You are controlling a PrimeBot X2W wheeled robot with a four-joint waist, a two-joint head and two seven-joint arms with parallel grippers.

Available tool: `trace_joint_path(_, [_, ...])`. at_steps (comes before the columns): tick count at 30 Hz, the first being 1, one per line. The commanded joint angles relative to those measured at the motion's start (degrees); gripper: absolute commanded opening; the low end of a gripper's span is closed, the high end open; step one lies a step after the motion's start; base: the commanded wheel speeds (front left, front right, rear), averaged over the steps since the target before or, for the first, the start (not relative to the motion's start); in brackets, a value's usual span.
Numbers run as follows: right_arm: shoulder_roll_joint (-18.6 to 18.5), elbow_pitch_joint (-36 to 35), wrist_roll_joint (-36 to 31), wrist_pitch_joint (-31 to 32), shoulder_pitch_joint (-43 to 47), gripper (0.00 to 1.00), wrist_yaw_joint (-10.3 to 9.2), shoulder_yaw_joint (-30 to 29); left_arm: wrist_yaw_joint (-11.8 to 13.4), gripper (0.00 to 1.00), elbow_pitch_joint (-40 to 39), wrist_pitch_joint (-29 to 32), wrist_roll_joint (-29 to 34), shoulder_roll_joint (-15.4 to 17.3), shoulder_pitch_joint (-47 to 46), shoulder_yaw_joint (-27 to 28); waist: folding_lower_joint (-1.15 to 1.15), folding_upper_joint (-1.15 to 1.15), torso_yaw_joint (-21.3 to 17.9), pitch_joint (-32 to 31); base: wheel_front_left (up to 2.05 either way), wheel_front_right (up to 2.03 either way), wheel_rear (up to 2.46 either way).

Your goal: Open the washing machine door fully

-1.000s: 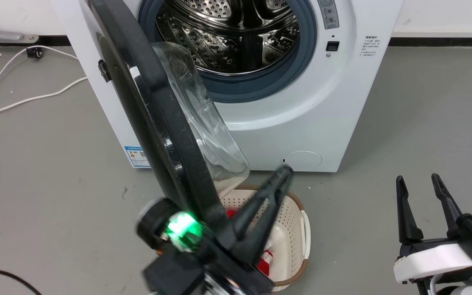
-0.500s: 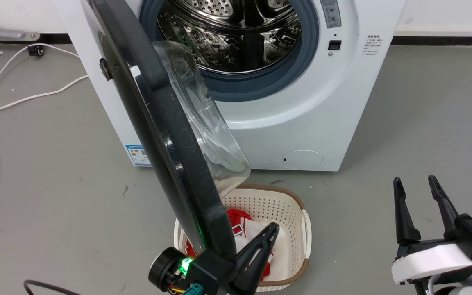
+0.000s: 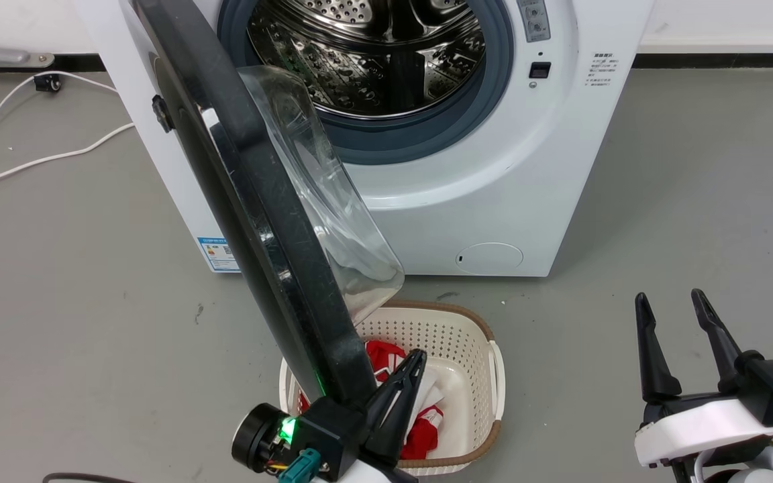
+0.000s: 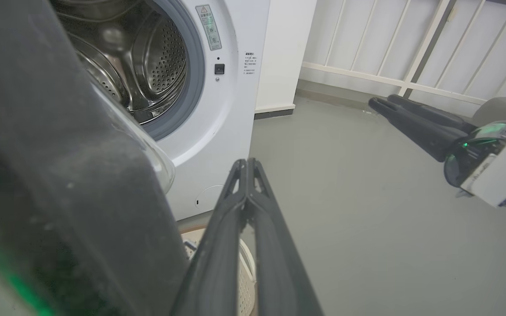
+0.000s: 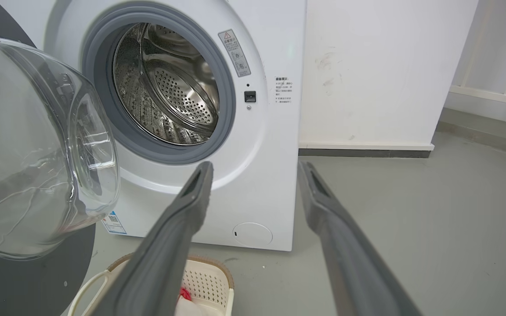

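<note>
**Left gripper.** The left gripper sits nearest the head camera, at the lower centre of the head view. Its two fingers are pressed together and hold nothing. Over the last second it has moved mainly downward. Its tips were up by the foot of the washing machine and are now over the laundry basket.

**Right gripper.** The right gripper hangs at the lower right with its fingers spread and empty. It is well apart from the door.

**Door.** The washing machine door stands swung out from the front, roughly edge-on to the head camera. Its glass bowl faces the robot's right. Its angle to the machine looks unchanged across the second. The slight shift of the whole picture is camera motion.

**Fingers relative to door.**
- The closed left fingers lie on the bowl side of the door, just beside its free lower edge.
- In the left wrist view the black rim rises close along their left.
- Contact between rim and fingers cannot be determined.

**Behind the door.** The steel drum and its grey rubber ring are exposed.

**Assessment.** The door appears only about half open. The descent has added no swing, so the task is probably not complete. Further opening would need a push from the bowl side, carrying the door toward the robot's left.
</note>
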Motion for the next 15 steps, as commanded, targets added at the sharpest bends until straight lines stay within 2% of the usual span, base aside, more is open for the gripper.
trace_joint_path(1, [0.1,0.1,0.4,0.0,-0.7,1.00,-0.04,0.1,0.2,0.00,0.2,-0.4,0.2,0.1,-0.5,0.2,0.00,0.00,0.0,0.0,0.00,0.00,0.00])
trace_joint_path(9, [0.1,0.1,0.6,-0.1,-0.6,1.00,-0.04,0.0,2.1,0.00,0.6,-2.2,0.2,0.3,-0.2,1.8,0.00,0.00,0.1,0.3,0.00,0.00,0.00])
trace_joint_path(15, [0.1,0.4,0.7,0.1,-0.7,1.00,-0.04,0.2,2.4,0.00,0.3,-2.3,-0.1,0.8,0.0,1.9,0.00,0.00,0.4,0.4,0.00,0.00,0.00])
